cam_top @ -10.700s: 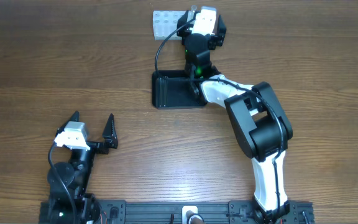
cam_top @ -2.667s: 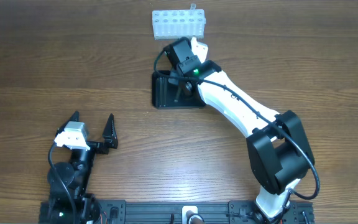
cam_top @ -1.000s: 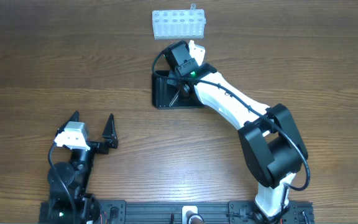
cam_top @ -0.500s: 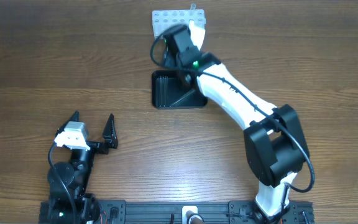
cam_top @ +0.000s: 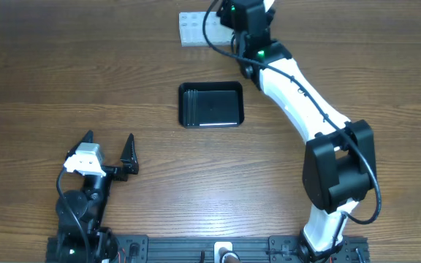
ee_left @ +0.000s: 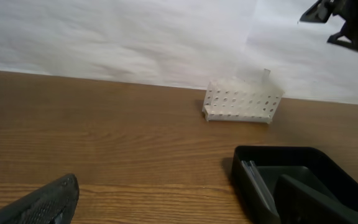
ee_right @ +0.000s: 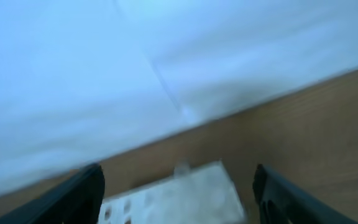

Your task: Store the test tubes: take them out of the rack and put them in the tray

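Observation:
The white test tube rack (cam_top: pixel 193 28) stands at the table's far edge, with one clear tube (ee_left: pixel 266 75) upright at its end. The black tray (cam_top: pixel 232 115) lies nearer, in the middle, and several tubes (ee_left: pixel 257 180) rest along one side of it. My right gripper (ee_right: pixel 178 175) hangs high above the rack (ee_right: pixel 185 196), open, with nothing between its fingers; the left wrist view shows it well above the rack too (ee_left: pixel 345 20). My left gripper (cam_top: pixel 110 144) is open and empty near the front left, far from the tray and rack.
Bare wooden table surrounds the tray on all sides. A white wall rises directly behind the rack (ee_left: pixel 241 102). The right arm (cam_top: pixel 305 95) stretches diagonally across the table's right half.
The right gripper has lifted out of the tray and swung back and up over the rack. The left arm has stayed still.

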Controlling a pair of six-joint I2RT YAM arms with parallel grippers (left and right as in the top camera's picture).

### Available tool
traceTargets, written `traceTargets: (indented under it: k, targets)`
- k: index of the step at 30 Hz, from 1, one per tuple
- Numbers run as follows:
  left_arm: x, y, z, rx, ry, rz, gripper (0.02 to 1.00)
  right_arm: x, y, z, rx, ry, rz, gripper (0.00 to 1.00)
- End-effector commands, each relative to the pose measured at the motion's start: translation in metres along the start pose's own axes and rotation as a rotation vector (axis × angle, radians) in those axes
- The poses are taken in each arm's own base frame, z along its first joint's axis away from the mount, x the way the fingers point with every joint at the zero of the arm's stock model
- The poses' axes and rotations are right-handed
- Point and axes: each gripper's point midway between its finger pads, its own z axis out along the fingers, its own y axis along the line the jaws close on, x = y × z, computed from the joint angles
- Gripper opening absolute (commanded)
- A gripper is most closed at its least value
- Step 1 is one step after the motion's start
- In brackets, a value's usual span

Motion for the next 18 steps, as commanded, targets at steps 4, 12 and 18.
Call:
traceTargets:
  k: [4,12,18]
  targets:
    - [0.001,0.000,0.000,0.005,0.001,0.014,0.998,0.006,0.004,0.018,-0.010,-0.044,-0.122,0.770]
    - [0.001,0.000,0.000,0.005,0.000,0.014,0.998,0.015,0.017,0.029,-0.040,-0.094,-0.389,0.814]
    - [0.001,0.000,0.000,0.005,0.001,0.014,0.998,0.035,0.014,0.040,-0.036,-0.072,-0.420,0.844]
